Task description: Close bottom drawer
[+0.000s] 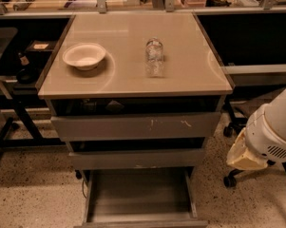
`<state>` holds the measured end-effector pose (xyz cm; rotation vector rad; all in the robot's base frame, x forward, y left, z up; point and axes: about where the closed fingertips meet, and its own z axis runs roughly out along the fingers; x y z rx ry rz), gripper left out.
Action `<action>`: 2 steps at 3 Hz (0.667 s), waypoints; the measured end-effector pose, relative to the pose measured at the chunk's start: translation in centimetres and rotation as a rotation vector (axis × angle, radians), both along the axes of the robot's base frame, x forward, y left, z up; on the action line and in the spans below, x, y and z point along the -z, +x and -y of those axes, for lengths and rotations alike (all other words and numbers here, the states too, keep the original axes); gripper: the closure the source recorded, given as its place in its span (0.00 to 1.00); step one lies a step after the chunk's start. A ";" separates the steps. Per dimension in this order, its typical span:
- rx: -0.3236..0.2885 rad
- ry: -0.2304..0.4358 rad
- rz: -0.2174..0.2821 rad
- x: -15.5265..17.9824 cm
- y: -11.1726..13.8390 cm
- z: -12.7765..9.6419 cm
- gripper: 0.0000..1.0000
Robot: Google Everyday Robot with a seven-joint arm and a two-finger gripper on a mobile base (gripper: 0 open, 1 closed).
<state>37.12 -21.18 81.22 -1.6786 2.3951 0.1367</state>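
The bottom drawer [140, 196] stands pulled out at the foot of the grey cabinet, its grey tray-like interior empty and its front panel [142, 222] at the frame's lower edge. Above it are the mid-width drawer front [138, 158] and the widest front with white scratch marks [138, 126]. Both sit a little out from the cabinet. My arm's white and beige segment [266, 137] hangs to the right of the cabinet, about level with the cabinet top and apart from it. My gripper itself is in view at the right side.
A white bowl [84, 56] and a clear plastic bottle [154, 57] lying on its side sit on the beige cabinet top [190, 75]. Chair castors [230, 180] stand on the floor behind my arm. A dark desk frame [19, 113] stands to the left.
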 end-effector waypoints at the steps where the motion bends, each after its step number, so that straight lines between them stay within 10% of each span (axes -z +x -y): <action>1: 0.000 0.000 0.000 0.0 0.0 0.0 1.00; 2: -0.001 0.015 0.004 0.3 -0.2 -0.1 1.00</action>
